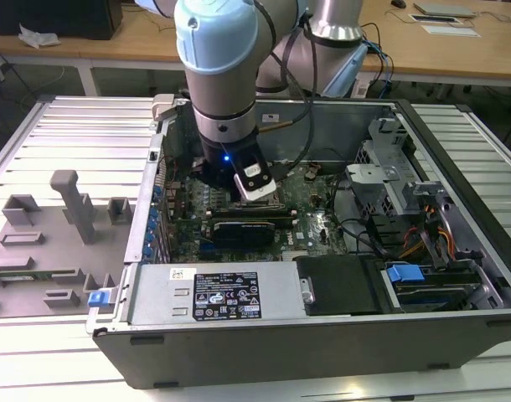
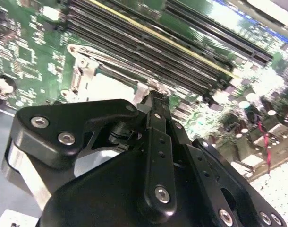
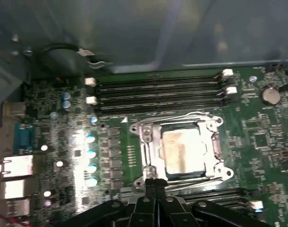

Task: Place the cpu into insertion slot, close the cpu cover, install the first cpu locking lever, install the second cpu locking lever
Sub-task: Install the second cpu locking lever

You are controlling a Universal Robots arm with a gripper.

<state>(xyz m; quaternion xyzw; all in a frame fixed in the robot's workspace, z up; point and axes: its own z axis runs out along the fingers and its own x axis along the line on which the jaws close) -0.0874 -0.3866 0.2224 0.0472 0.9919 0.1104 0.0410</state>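
Sitting seated in the socket under the closed cpu cover [image 3: 216, 150], cpu [image 3: 182, 151], clenched empty gripper [image 3: 151, 181] at the cover's edge.

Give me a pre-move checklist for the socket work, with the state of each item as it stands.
1. Cpu seated in the socket: ok, its metal top lies flat inside the frame in the first wrist view.
2. Cpu cover closed over the chip: ok, the frame plate lies flat around it.
3. Locking levers latched: cannot tell; thin wire levers run along the socket edges, but their hooks are unclear.
4. Gripper state: ok, fingers together, holding nothing.
5. Gripper position: ok, its tip sits at the socket's near edge.
6. Memory slots beside the socket unobstructed: ok.
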